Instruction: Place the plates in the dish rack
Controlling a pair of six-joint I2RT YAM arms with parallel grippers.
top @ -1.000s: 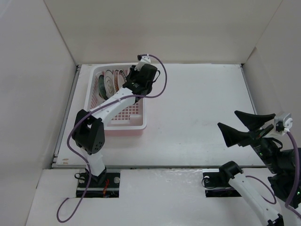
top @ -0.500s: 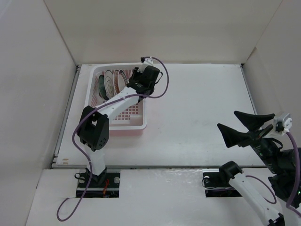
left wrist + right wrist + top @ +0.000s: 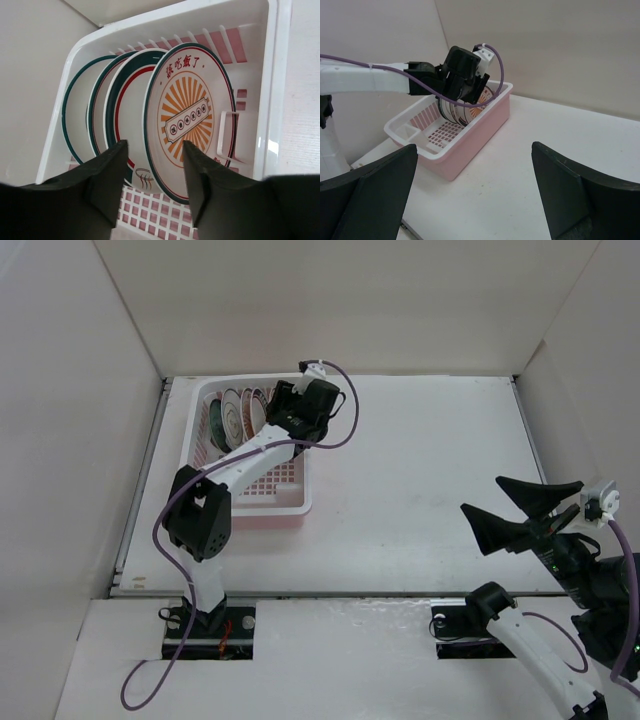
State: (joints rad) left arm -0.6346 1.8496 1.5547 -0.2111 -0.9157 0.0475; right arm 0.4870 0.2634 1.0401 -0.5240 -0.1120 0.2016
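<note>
Several plates stand on edge side by side in the dish rack point(image 3: 272, 75). The nearest is the orange sunburst plate point(image 3: 190, 115), with a red-and-green-rimmed plate point(image 3: 131, 115) and green-rimmed plates point(image 3: 77, 117) behind it. My left gripper point(image 3: 154, 146) is open just above them, its jaws either side of the sunburst plate's lower rim without gripping it. In the top view the left gripper point(image 3: 285, 408) hovers over the plates point(image 3: 238, 412) at the rack's far end point(image 3: 290, 502). My right gripper point(image 3: 481, 494) is open and empty, far right.
The pink rack point(image 3: 470, 140) sits at the table's back left, against the back wall. The right wrist view shows my left arm point(image 3: 370, 80) reaching over it and bare white table between the right gripper point(image 3: 474, 146) and the rack. Cardboard walls enclose the table.
My left wrist has shifted slightly right and down above the rack, and its elbow has swung right. The right arm has not moved.
</note>
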